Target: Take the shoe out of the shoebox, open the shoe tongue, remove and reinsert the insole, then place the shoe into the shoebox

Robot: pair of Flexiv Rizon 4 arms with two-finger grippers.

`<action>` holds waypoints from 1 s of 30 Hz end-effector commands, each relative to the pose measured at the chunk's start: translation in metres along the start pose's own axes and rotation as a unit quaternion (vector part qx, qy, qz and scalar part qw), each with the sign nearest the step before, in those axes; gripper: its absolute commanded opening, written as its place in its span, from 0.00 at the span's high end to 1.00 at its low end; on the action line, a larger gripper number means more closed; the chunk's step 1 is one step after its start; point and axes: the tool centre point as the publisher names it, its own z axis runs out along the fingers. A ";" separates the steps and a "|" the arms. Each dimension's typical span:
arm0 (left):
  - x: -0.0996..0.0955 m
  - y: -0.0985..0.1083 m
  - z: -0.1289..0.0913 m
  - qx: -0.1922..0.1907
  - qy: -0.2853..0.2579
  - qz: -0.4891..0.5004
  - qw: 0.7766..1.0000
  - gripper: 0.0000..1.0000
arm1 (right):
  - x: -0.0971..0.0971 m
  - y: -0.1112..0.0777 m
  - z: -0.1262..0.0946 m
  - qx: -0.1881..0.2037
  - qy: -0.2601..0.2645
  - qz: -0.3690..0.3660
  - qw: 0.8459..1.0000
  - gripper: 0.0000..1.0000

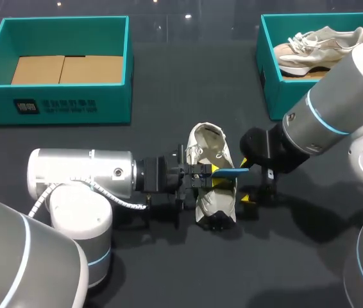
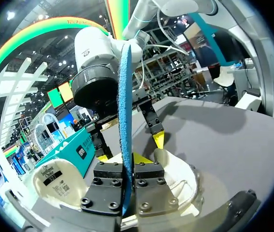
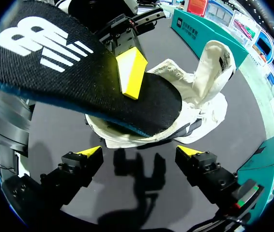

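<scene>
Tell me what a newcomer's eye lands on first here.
The blue-edged insole stands out, clamped between the fingers of the left gripper just over the beige shoe at the table's middle. The right gripper hovers open beside that shoe. A second shoe lies in the teal shoebox at the far right.

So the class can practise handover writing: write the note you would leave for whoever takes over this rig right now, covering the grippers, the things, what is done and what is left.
Left gripper: shut on the insole, one end of it over the shoe's opening.
Right gripper: open and empty, beside the shoe, which lies on the table between the arms.
Done: shoe out of the box, tongue turned up.
Unclear: whether the insole is coming out or going back in.
Left: seat the insole, then put the shoe into the left shoebox, which holds only cardboard.
</scene>
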 end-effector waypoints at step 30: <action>-0.003 0.019 0.004 0.017 -0.014 0.018 1.000 0.65 | 0.002 0.000 0.000 0.001 -0.001 0.000 1.000 0.00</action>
